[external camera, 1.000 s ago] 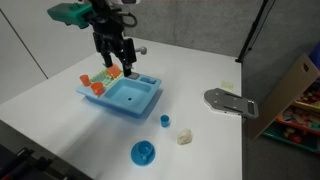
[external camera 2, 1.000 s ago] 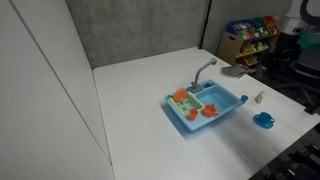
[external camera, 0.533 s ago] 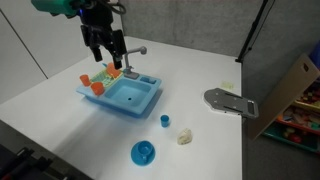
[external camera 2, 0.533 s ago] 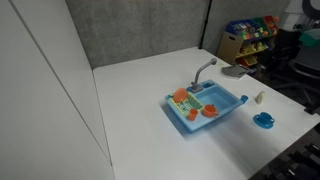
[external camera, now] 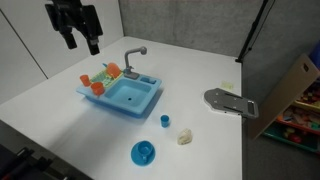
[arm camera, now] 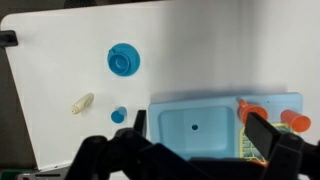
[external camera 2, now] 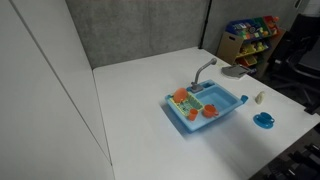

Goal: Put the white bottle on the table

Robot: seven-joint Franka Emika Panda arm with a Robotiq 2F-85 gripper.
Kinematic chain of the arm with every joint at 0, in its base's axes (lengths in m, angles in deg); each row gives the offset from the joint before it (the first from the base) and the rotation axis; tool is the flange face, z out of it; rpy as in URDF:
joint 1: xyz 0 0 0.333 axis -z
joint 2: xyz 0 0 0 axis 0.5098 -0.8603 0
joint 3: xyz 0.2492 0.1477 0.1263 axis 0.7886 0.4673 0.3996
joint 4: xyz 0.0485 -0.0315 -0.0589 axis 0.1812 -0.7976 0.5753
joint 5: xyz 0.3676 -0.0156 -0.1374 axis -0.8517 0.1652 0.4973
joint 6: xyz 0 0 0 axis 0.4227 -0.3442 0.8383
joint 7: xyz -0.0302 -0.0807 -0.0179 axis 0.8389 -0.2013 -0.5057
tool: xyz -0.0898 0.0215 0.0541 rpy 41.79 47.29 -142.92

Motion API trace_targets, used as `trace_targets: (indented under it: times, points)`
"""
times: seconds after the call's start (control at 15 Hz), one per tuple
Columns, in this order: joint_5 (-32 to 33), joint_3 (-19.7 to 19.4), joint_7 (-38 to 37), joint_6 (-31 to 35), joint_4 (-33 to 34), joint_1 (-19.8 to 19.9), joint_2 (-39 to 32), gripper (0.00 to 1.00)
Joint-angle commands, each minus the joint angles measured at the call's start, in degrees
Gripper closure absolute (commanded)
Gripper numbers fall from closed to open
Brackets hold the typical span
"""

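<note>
The white bottle [external camera: 185, 137] lies on its side on the white table [external camera: 200, 60], to the right of the small blue cup [external camera: 165, 121]. It also shows in an exterior view [external camera 2: 259, 98] and in the wrist view [arm camera: 81, 103]. My gripper [external camera: 80, 38] is open and empty, raised high above the table's far left, well away from the bottle. In the wrist view its dark fingers [arm camera: 195, 135] spread over the blue toy sink [arm camera: 200, 125]. The gripper is at the right of the exterior view that shows the shelf.
The blue toy sink [external camera: 125, 95] with a grey faucet [external camera: 133, 58] holds orange cups [external camera: 97, 86] on its rack. A blue round plate [external camera: 143, 152] lies near the front edge. A grey flat object [external camera: 230, 101] lies at the right edge. A toy shelf [external camera 2: 250, 38] stands beyond the table.
My gripper has risen and moved left, from high above the table to higher above the table's far left. The bottle and other objects have not moved.
</note>
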Motion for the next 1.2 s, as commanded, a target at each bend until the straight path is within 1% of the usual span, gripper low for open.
trace_targets:
  times: [0.0, 0.33, 0.47, 0.67, 0.93, 1.0, 1.13]
  points:
    - [-1.54, 0.43, 2.10, -3.59, -2.91, -0.50, 7.11, 0.00]
    - [-4.87, -0.10, 4.90, -9.24, -3.61, -1.54, 13.83, 0.00]
    - [-6.83, -0.29, 5.95, -11.93, -3.13, -1.83, 15.87, 0.00]
    - [-8.09, 0.01, 6.42, -14.91, -2.84, -1.84, 18.56, 0.00]
    - [-8.04, 0.13, 7.22, -16.70, -3.02, -2.36, 20.38, 0.00]
    - [-7.20, 0.62, 5.36, -15.62, -2.56, -1.62, 19.01, 0.00]
    - [-7.20, 0.61, 5.87, -15.87, -2.64, -1.84, 19.44, 0.00]
